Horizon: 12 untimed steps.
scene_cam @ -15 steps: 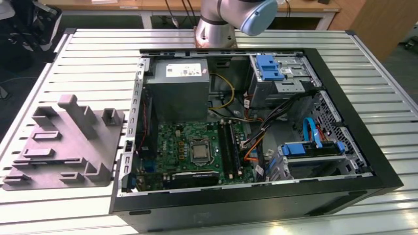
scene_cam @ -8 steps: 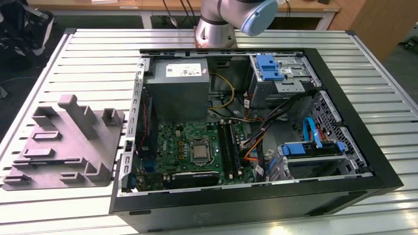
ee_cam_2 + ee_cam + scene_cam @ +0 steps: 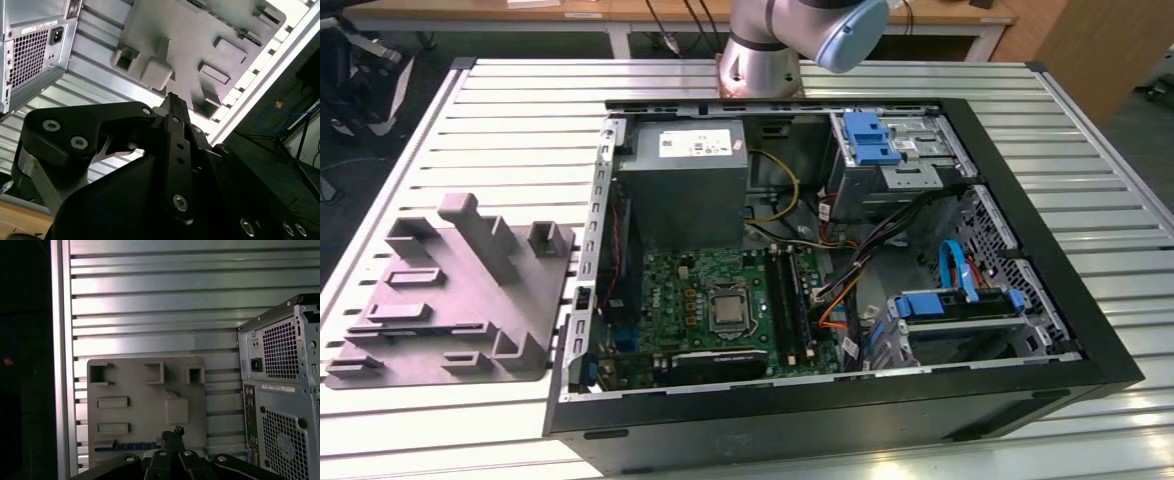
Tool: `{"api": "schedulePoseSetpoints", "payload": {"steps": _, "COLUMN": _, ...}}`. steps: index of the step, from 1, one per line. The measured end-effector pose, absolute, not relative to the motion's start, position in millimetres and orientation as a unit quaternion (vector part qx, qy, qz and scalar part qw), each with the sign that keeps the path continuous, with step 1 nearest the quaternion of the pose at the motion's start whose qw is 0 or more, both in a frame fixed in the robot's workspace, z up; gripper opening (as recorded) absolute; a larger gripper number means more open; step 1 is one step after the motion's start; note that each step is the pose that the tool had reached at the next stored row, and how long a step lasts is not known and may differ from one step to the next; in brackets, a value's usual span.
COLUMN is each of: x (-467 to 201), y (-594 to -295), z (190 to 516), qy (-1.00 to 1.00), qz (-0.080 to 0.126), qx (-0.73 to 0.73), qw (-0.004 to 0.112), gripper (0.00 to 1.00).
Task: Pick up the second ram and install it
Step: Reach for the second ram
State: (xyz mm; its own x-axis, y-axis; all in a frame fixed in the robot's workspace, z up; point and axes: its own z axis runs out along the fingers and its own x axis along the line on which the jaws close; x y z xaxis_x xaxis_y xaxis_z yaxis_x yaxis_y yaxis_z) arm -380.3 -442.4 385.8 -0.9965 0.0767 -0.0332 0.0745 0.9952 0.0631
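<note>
Slatted metal table (image 3: 520, 110) carries two things: an open case (image 3: 854, 410) lying on its side, and a grey tray (image 3: 440, 300) on the exterior view's left of it, just beside it. The case lies flat, I judge, so that the motherboard (image 3: 707, 280) faces upward and a stick can be pressed straight down into it. The arm (image 3: 774, 40) rises from the table's far edge.

In the first wrist view the ram (image 3: 127, 446) shows as a thin blue strip lying along one edge of the tray (image 3: 150, 410), near a row of its raised tabs. The tabs seem meant to keep each part in a known spot, which spares the robot any searching.

The gripper (image 3: 173, 432) hangs above the tray, apart from it, and its tips line up close to one end of the ram. Its jaws look drawn together with nothing between them; the second wrist view (image 3: 172, 102) agrees, showing them as one dark bar over the tray. By my reading the ram has not yet been grasped.
</note>
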Motion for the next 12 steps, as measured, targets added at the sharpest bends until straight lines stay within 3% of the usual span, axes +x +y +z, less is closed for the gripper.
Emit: {"api": "schedulePoseSetpoints", "payload": {"steps": 12, "x": -388.4, "y": -475.6, "z": 378.7, "qy": 0.999, "qz": 0.031, "qx": 0.038, "qw": 0.018, "gripper": 0.1}}
